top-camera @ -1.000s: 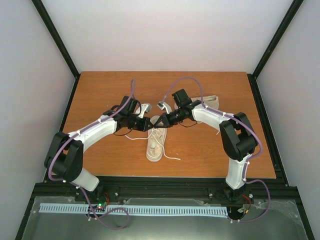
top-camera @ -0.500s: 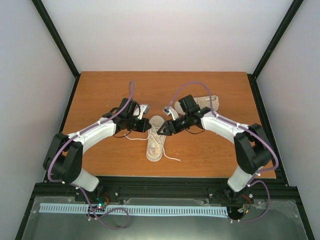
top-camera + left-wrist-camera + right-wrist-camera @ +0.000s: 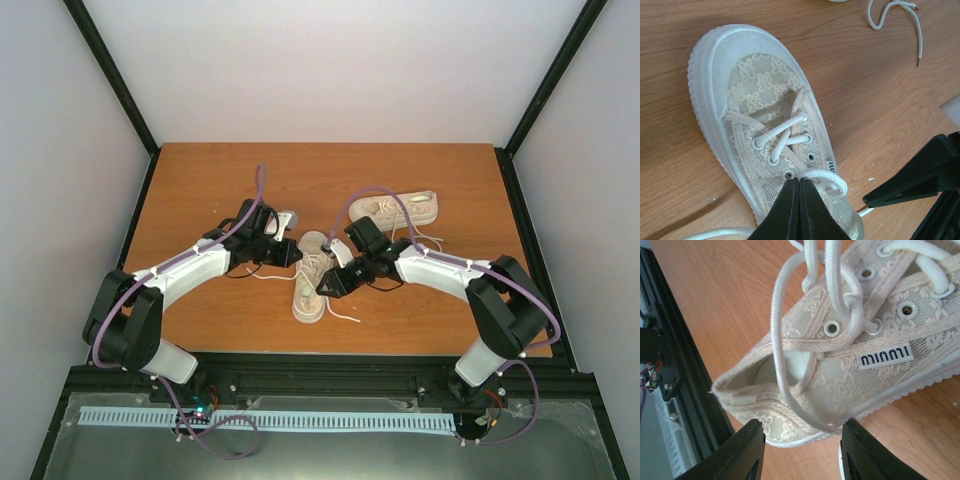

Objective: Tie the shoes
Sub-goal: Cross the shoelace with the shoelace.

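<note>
One cream lace-patterned shoe (image 3: 309, 290) lies mid-table, toe toward the far edge. In the left wrist view (image 3: 765, 130) its toe is upper left. My left gripper (image 3: 296, 256) is shut (image 3: 799, 183) over the shoe's upper eyelets, pinching a white lace loop (image 3: 829, 176). My right gripper (image 3: 327, 284) is open at the shoe's right side. In its wrist view the fingers (image 3: 751, 450) straddle the heel end (image 3: 805, 390), and a lace loop (image 3: 777, 340) crosses the shoe's opening. The second shoe (image 3: 395, 207) lies on its side at the back right.
Loose lace ends trail on the wood left (image 3: 262, 274) and right (image 3: 346, 314) of the near shoe. The second shoe's lace (image 3: 892, 9) lies on that shoe's near side. The black frame rail (image 3: 670, 365) runs along the table's near edge.
My right arm has swung from behind the near shoe toward the near edge, lowering to the shoe's right side and uncovering the back shoe. My left gripper has shifted slightly.
</note>
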